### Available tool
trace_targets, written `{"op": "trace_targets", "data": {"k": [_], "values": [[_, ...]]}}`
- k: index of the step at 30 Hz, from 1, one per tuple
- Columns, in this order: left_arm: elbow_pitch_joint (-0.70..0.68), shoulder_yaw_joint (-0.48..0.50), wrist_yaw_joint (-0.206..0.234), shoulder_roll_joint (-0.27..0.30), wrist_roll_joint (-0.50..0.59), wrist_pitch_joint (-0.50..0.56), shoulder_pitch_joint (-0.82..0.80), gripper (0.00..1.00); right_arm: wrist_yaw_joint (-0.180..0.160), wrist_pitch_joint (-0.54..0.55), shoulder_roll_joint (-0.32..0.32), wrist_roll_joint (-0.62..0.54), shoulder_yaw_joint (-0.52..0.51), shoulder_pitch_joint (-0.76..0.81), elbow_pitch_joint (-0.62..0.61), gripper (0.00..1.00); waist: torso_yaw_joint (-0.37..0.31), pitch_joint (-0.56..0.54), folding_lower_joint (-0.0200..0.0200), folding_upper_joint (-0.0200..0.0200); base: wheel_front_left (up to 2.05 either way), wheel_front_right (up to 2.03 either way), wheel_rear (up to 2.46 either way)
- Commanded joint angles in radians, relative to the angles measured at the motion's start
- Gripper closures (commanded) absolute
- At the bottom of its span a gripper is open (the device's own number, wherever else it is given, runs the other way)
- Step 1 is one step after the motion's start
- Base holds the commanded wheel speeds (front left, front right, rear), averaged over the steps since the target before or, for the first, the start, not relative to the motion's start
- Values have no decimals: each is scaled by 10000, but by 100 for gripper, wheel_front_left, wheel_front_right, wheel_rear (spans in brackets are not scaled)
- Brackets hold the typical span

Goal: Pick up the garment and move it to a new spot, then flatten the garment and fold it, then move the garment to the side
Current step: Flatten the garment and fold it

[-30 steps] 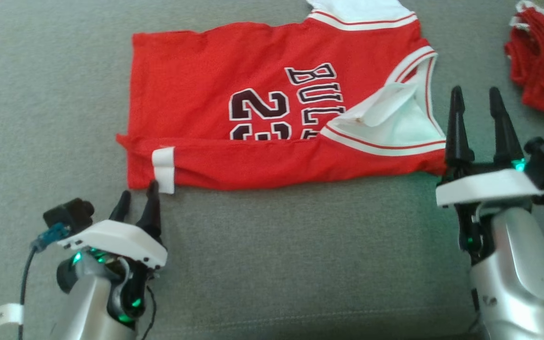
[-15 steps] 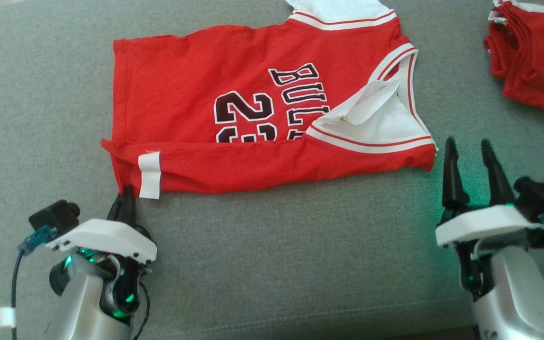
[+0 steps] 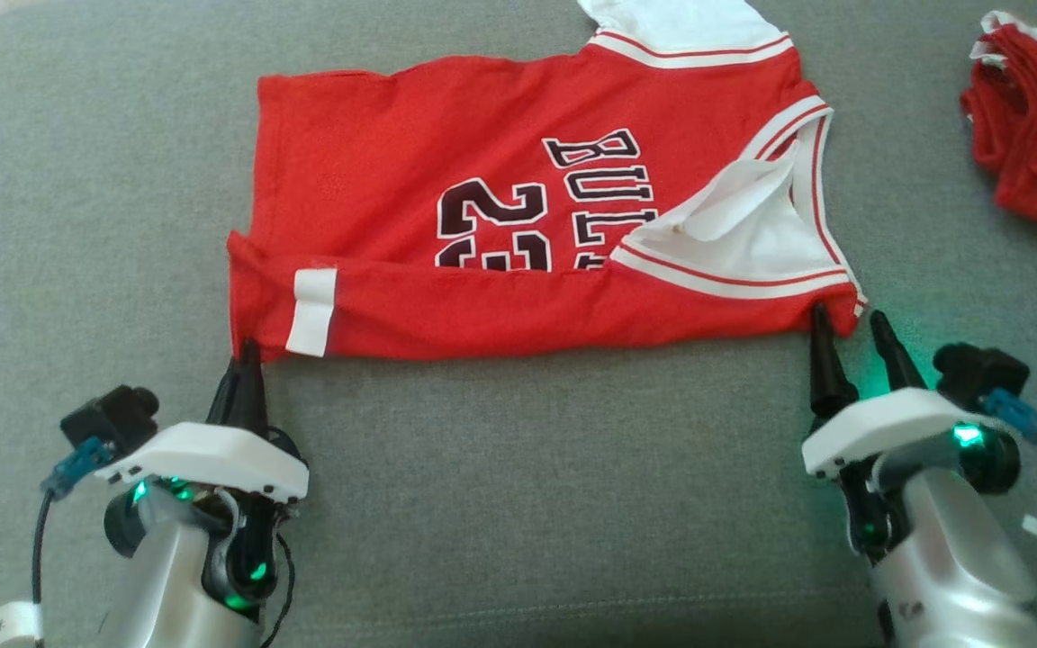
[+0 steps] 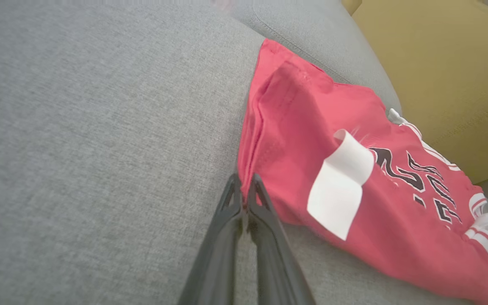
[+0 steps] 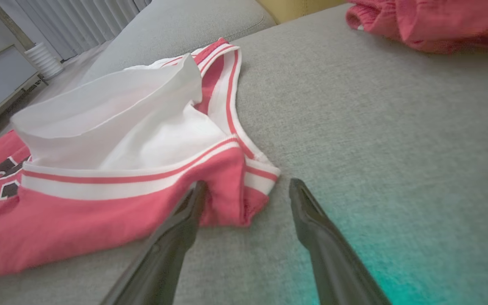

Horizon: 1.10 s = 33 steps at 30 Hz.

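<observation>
A red jersey, the garment (image 3: 500, 162), lies spread on the grey sofa cushion (image 3: 518, 495), its near edge folded over and a white label (image 3: 311, 310) on the fold. My left gripper (image 3: 247, 351) is shut on the garment's near-left hem corner; in the left wrist view the closed tips (image 4: 244, 182) pinch the edge of the red cloth (image 4: 303, 127). My right gripper (image 3: 849, 317) stands open at the near-right shoulder corner. In the right wrist view its jaws (image 5: 248, 183) straddle that corner of the garment (image 5: 57, 228), one tip over the cloth, the other on the cushion.
A pile of other red clothes (image 3: 1036, 135) lies at the far right of the cushion, also seen in the right wrist view (image 5: 434, 21). A yellow cushion (image 4: 439, 63) stands behind the garment. Bare grey cushion stretches in front of both grippers.
My left gripper has shut at the near-left hem corner. My right gripper has drawn back and lowered to the garment's near-right corner, still open. The head camera has shifted slightly.
</observation>
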Motion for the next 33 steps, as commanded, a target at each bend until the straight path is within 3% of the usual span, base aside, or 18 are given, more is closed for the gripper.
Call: {"op": "trace_targets", "data": {"k": [1,3,4,5,7,15,27,33], "values": [[-254,336,-16,140,61,-122,-319,100,65,-13,-26,126,293,-314,-98,0,31,-14,0,0,0,0,0],[-256,316,-33,146,66,-169,-287,100,65,25,-26,240,398,-563,374,0,55,-33,0,0,0,0,0],[-256,305,-36,145,67,-189,-273,100,65,48,-26,272,440,-680,607,14,66,-44,0,0,0,0,0],[-263,289,-43,143,77,-219,-264,100,65,36,-26,283,462,-790,808,48,81,-57,0,0,0,0,0],[-287,262,-68,144,93,-282,-250,100,65,-11,-26,320,476,-1014,1083,98,107,-88,0,0,0,0,0],[-955,153,-250,304,150,-436,34,100,65,197,-26,270,186,-1156,540,100,-1,-400,0,0,0,0,0],[-2928,-152,74,453,18,276,2078,100,65,2345,-166,-124,-945,1760,-3808,100,-3,-609,0,0,0,0,0],[-3121,-374,243,326,-2,376,2691,100,65,2876,-56,-38,-1136,3009,-4956,100,-21,-646,0,0,0,0,0]]}}
